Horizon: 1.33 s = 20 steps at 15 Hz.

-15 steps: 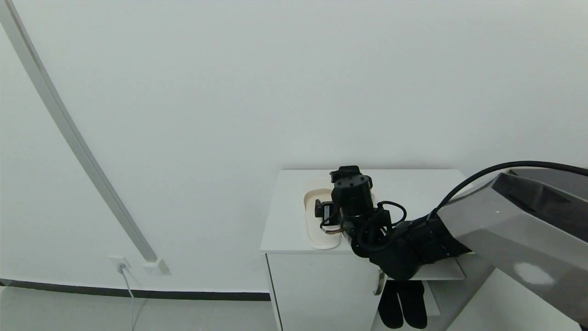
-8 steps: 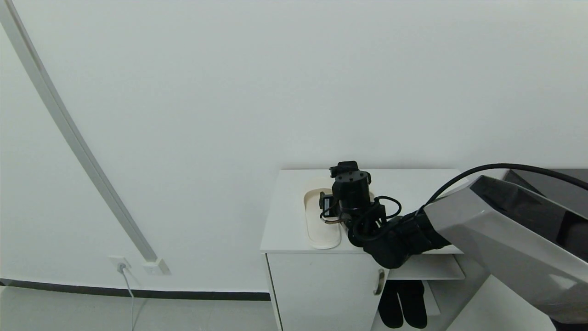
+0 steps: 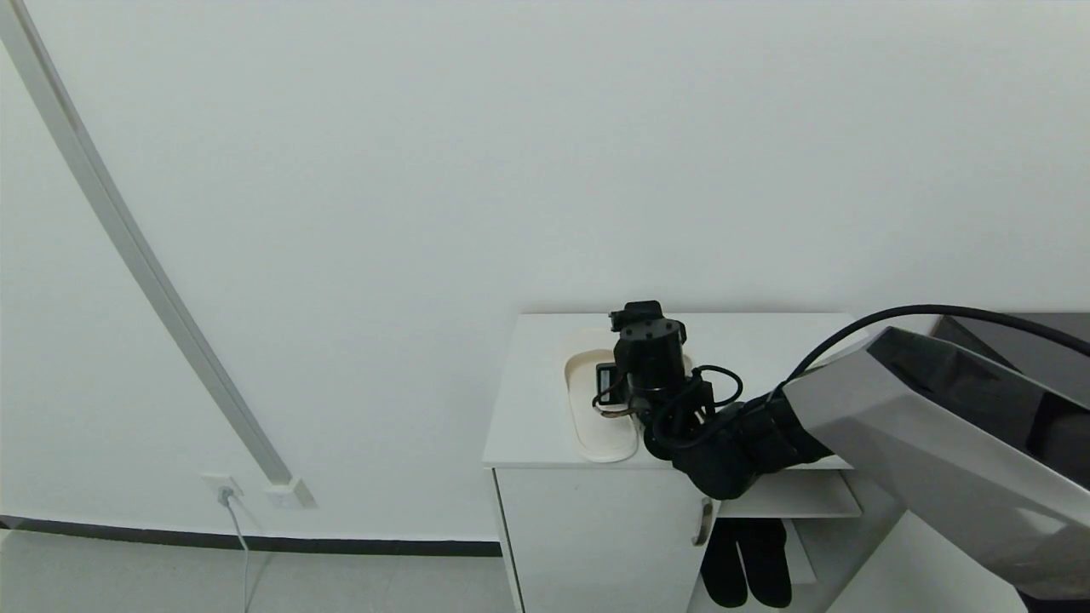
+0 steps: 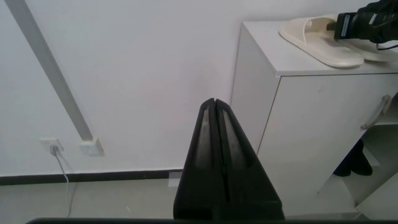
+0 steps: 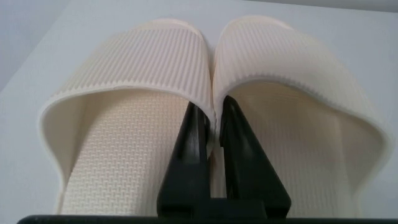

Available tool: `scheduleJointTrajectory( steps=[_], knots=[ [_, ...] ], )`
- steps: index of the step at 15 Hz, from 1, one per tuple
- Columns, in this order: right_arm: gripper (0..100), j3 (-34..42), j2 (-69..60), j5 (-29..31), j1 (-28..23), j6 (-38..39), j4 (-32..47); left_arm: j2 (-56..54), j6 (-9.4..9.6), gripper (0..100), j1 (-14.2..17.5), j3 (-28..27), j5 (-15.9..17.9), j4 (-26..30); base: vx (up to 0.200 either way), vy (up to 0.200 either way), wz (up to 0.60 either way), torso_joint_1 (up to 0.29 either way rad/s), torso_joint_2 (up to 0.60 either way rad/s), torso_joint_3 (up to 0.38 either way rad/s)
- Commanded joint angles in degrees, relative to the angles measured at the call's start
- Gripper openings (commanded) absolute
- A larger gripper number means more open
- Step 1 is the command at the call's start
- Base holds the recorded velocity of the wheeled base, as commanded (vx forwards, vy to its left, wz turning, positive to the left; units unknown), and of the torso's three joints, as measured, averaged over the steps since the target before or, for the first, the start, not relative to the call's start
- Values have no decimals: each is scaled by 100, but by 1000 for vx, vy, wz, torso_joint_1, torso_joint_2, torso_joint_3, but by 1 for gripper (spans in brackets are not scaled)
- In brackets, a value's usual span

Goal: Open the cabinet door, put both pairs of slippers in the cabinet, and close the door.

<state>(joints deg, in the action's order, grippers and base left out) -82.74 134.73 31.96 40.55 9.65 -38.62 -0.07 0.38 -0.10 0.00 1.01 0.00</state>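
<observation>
Two cream slippers (image 5: 143, 68) pinched by right end effector (image 5: 213, 118), atop white cabinet (image 3: 528, 417)

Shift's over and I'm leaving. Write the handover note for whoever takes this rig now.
Right hand: shut on the adjoining inner straps of the cream pair, which sits on top of the cabinet.
Left hand: shut, empty, off to the cabinet's left.
Done: cabinet open; black pair inside, low down.
Left: carry the cream pair inside, then shut the cabinet.
</observation>
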Motion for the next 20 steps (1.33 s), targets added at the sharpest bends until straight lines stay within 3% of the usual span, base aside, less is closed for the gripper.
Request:
scheduleJointTrajectory(
  steps=[1,3,5,13,20],
  knots=[
    [0,100,-166,3,6,1,4,7,-3,0,1,0,4,0,0,0,0,0,0,0],
    [0,583,-790,-129,50,-122,-23,7,6,0,1,0,4,0,0,0,0,0,0,0],
    [0,1155,-1502,-621,85,-210,-155,7,-3,0,1,0,4,0,0,0,0,0,0,0],
    [0,4336,-4288,-2265,472,-210,-295,7,-3,0,1,0,-5,0,0,0,0,0,0,0],
    [0,4670,-4412,-2300,753,-201,-295,7,-11,0,1,0,-5,0,0,0,0,0,0,0]
  ],
)
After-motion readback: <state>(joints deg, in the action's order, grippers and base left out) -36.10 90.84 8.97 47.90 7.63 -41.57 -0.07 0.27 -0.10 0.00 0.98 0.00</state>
